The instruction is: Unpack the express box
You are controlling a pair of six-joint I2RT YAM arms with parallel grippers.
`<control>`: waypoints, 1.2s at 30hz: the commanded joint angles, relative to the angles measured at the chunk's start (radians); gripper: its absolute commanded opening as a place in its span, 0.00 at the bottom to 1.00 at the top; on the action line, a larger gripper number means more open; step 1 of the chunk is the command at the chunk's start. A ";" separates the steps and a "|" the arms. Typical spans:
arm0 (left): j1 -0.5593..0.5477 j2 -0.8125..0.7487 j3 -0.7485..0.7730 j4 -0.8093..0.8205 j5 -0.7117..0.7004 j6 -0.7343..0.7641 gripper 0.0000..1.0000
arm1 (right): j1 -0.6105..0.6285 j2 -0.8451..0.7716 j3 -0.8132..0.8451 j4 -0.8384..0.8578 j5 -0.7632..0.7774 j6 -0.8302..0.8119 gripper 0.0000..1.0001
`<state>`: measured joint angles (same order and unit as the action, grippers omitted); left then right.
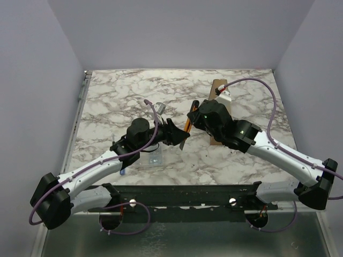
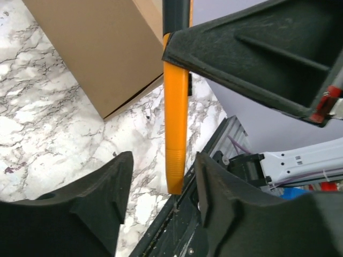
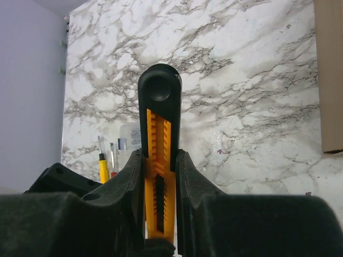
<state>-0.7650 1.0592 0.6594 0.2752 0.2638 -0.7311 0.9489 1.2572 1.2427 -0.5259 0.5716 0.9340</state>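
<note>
My right gripper (image 1: pixel 193 119) is shut on an orange and black utility knife (image 1: pixel 188 125) and holds it above the table; in the right wrist view the knife (image 3: pixel 159 123) is upright between the shut fingers (image 3: pixel 159 166). My left gripper (image 1: pixel 178 138) is open, and the knife's orange end (image 2: pixel 176 134) hangs between its spread fingers (image 2: pixel 163 176) with gaps on both sides. The brown cardboard express box (image 1: pixel 218 85) lies at the back right, mostly hidden under my right arm. It also shows closed in the left wrist view (image 2: pixel 107 48) and at the edge of the right wrist view (image 3: pixel 329 75).
A small clear organizer case (image 1: pixel 155 156) lies on the marble table (image 1: pixel 118 96) by my left arm. In the right wrist view it sits with small screwdrivers (image 3: pixel 103 163). A metal-tipped tool (image 1: pixel 153 108) lies behind the left gripper. A black rail (image 1: pixel 187 190) runs along the near edge.
</note>
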 commanded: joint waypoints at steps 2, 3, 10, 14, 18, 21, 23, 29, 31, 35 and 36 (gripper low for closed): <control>-0.030 0.048 0.037 0.035 -0.053 0.036 0.48 | -0.001 -0.031 0.000 -0.022 0.022 0.004 0.00; -0.033 0.053 0.043 0.035 -0.054 0.040 0.44 | -0.001 -0.031 0.000 -0.025 0.019 0.002 0.00; -0.037 0.087 0.074 0.029 -0.073 0.055 0.03 | -0.001 -0.040 -0.008 -0.011 -0.042 -0.100 0.21; -0.036 0.104 0.092 0.027 -0.057 0.030 0.00 | -0.001 -0.070 -0.038 0.040 -0.119 -0.286 0.77; -0.033 0.117 0.103 0.043 0.020 0.013 0.00 | -0.003 -0.103 -0.041 0.044 -0.178 -0.384 1.00; -0.020 0.123 0.089 0.116 0.119 -0.023 0.00 | -0.019 -0.118 -0.033 0.044 -0.237 -0.408 1.00; -0.011 0.127 0.080 0.166 0.183 -0.052 0.00 | -0.045 -0.142 -0.058 0.086 -0.309 -0.406 1.00; 0.020 0.117 0.056 0.299 0.331 -0.149 0.00 | -0.179 -0.231 -0.180 0.267 -0.641 -0.406 1.00; 0.025 0.117 0.047 0.353 0.364 -0.195 0.00 | -0.186 -0.264 -0.215 0.325 -0.697 -0.403 1.00; 0.026 0.137 0.046 0.414 0.414 -0.256 0.00 | -0.228 -0.334 -0.296 0.480 -0.837 -0.332 1.00; 0.027 0.140 0.044 0.436 0.423 -0.268 0.00 | -0.243 -0.346 -0.310 0.511 -0.872 -0.309 1.00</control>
<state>-0.7410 1.1881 0.7216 0.5617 0.5785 -0.9077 0.7464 0.9722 0.9836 -0.2180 -0.0784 0.5671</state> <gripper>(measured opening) 0.192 0.998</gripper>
